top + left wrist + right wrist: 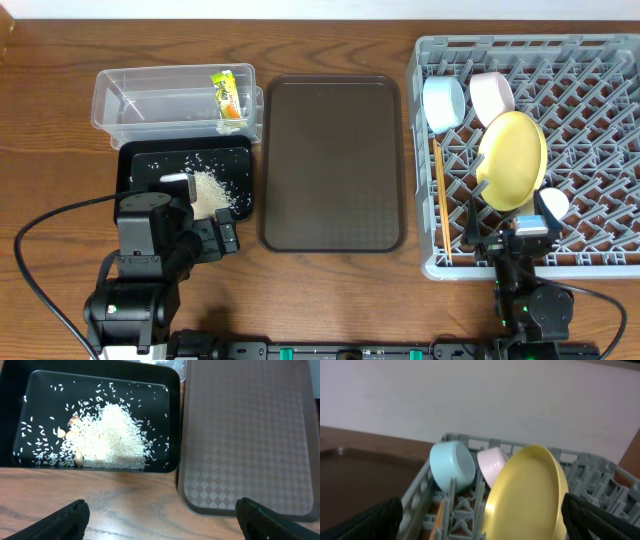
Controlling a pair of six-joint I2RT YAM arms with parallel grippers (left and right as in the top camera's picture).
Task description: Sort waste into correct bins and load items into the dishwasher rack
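Released and spread wide, left gripper [162,517] is hovering over bare table [125,495] at 6 o'clock of the black tray [174,415], where rice scraps [112,435] are lying heaped. The brown serving tray [250,435] is sitting at 3 o'clock.

From its wrist view, right gripper [482,520] is likewise gaping empty, facing yellow plate [525,495], blue bowl [452,465] and pink bowl [492,462] standing in the grey rack [420,495].

Overhead, the wrapper [228,95] is lying in the clear tub [110,100]. Chopsticks [440,200] are resting along the rack's 9 o'clock edge, and what looks like the white cup [553,203] is peeking out at the plate's 4 o'clock.
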